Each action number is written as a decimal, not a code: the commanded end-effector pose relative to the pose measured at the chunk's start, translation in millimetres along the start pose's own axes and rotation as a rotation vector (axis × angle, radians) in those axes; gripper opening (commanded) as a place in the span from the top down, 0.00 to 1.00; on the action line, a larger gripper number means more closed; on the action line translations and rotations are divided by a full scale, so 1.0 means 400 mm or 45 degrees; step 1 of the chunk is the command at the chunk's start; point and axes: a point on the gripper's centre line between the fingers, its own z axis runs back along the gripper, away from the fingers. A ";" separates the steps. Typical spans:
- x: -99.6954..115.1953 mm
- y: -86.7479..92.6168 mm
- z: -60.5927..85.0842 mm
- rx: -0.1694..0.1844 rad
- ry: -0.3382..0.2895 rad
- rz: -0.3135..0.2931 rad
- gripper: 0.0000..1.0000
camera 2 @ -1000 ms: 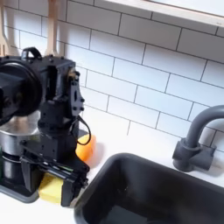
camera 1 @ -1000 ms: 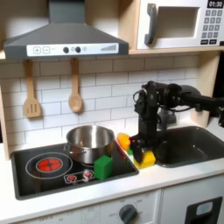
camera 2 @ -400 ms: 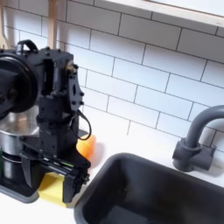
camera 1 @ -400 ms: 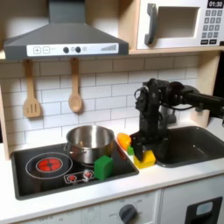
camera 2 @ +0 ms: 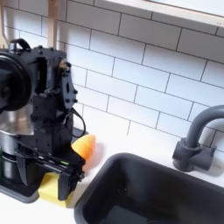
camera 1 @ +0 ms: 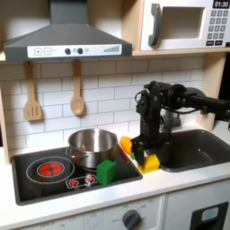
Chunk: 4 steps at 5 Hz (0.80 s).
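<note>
We saw the tool [camera 1: 145, 154] low over a yellow block [camera 1: 149, 163] that lay on the white bench [camera 1: 171, 184], in the narrow strip between the stove [camera 1: 36, 184] and the sink [camera 1: 199, 148]. In the second exterior view the tool [camera 2: 58, 171] stood directly over the yellow block [camera 2: 52, 188], its dark fingers reaching down to the block's top, but we could not tell whether they were spread or pressed onto the block, since the arm's body hid the gap between them. The block itself still sat flat on the bench at the edge of the sink [camera 2: 157, 188], so we judged that it had not been lifted; at most a grasp was being set up or just being made, and any carrying remained undone. Just behind the block lay an orange piece [camera 1: 127, 144], seen in the second exterior view as an orange shape [camera 2: 84, 145] beside the arm; it was near the tool but apart from it. On the stove stood a steel pot [camera 1: 92, 146], and a green block [camera 1: 107, 171] rested on the stove's front edge, to the first exterior view's left of the yellow one and well clear of the tool. Two wooden utensils [camera 1: 77, 95] hung on the tiled wall, and a dark tap [camera 2: 194, 140] stood behind the sink.
</note>
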 end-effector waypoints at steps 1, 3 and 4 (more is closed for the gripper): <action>-0.002 0.008 -0.015 -0.022 -0.001 0.006 0.00; 0.010 -0.004 -0.032 -0.042 -0.008 -0.014 0.00; 0.013 -0.005 -0.043 -0.053 -0.002 -0.011 0.00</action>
